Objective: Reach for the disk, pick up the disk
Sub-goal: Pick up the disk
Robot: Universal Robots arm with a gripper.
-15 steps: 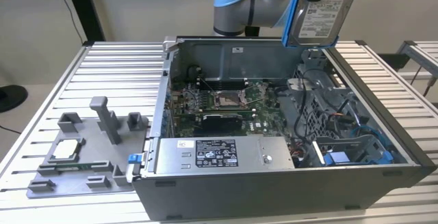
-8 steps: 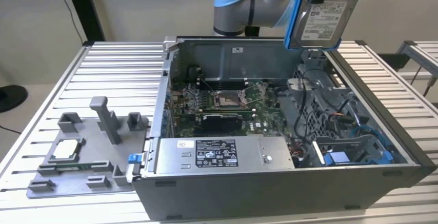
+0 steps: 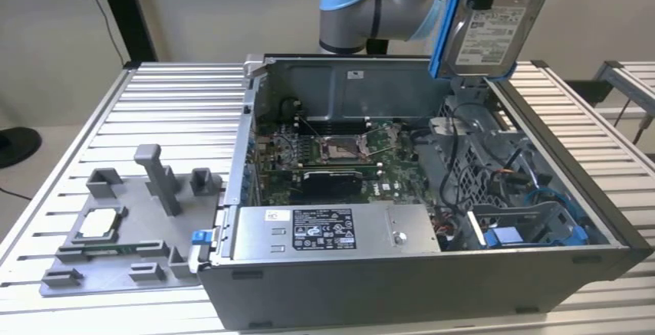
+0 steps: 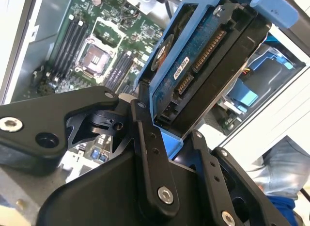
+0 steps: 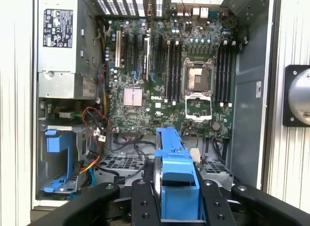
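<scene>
- Holding the disk (image 3: 489, 21) clamped between its black fingers (image 4: 150, 153), the pincer (image 5: 177, 201) has it raised clear above the open computer case (image 3: 307, 82), over the case's drive-bay end.
- Reaching and picking up look done; nothing appears left.

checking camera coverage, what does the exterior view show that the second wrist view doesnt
Exterior view alone: the grey fixture tray with the small square chip on the ribbed table, the whole open computer case, its long grey power supply box, and the disk's white label.

Second wrist view alone: the disk's circuit-board underside and connector, the gripper fingers clamped on its blue bracket, and a person's sleeve.

Both: the disk held above the case, and the motherboard with its empty socket.
</scene>
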